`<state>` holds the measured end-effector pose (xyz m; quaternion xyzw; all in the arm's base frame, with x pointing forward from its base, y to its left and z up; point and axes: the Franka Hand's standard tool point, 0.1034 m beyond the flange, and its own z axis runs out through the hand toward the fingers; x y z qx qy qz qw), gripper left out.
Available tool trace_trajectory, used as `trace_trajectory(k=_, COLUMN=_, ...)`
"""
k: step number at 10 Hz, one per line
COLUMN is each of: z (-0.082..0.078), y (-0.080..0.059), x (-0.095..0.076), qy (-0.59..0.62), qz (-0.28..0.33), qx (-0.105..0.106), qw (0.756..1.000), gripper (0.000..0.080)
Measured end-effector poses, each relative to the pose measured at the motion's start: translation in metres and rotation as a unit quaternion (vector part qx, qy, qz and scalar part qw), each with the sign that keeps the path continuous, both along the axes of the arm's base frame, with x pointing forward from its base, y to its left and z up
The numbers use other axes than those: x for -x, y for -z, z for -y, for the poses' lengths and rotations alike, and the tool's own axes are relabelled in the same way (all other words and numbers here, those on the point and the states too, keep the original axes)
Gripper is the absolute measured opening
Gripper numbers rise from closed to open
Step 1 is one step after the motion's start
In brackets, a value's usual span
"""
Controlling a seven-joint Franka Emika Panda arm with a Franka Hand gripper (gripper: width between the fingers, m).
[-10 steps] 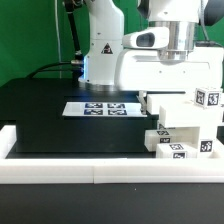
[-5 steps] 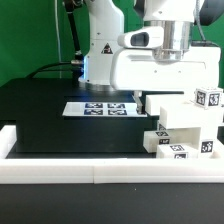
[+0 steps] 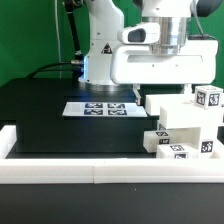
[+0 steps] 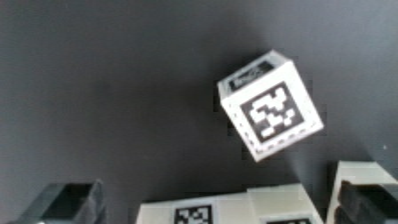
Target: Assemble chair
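my end effector [image 4: 217, 205] is hanging spread wide, gripping nothing | tagged white chair block [image 4: 272, 106] is lying just ahead on the black desk [image 4: 107, 90] | another tagged piece [image 4: 228, 208] is sitting between my fingers [image 4: 68, 203]

Black table [image 3: 40, 115] carries marker board [image 3: 100, 108], white chair pieces [image 3: 180, 125], white border rail [image 3: 95, 168].

A black table [image 3: 40, 115] fills the middle of the exterior view, its surface matte and evenly lit. A long white border rail [image 3: 70, 172] runs along its near edge. Behind hangs a green backdrop [image 3: 30, 35], with a dark cable [image 3: 60, 66] trailing down.
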<state>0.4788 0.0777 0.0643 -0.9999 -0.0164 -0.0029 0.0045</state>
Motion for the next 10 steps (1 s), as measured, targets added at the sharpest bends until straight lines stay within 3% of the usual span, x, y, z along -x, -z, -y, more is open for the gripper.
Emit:
trace_trajectory(k=5, z=0.003, y=0.002, x=0.001, qy=-0.017, qz=-0.001, qx=-0.001, qw=1.0, gripper=0.0649)
trace_trajectory(k=10, z=-0.009, y=0.017, x=0.009, qy=-0.038, qz=0.002, qx=0.003, qw=0.999, gripper=0.0649)
